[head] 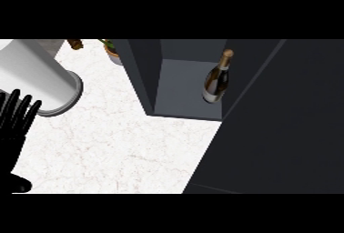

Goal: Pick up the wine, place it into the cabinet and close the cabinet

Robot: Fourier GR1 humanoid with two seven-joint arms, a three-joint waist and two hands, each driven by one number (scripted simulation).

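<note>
The wine bottle (217, 79), dark glass with a gold-foil neck and a pale label, stands upright inside the dark grey cabinet (181, 98) at the right of its open compartment. The cabinet's door (282, 127) is a big dark panel filling the right side of the view, swung out over the counter. My left hand (15, 123) shows at the left edge, fingers straight and pointing up, holding nothing and far from the bottle. My right hand does not appear in the view.
A large grey cylinder (37, 73) with a round rim stands at the upper left on the white marble counter (128, 145). A potted plant (111, 49) sits at the back beside the cabinet.
</note>
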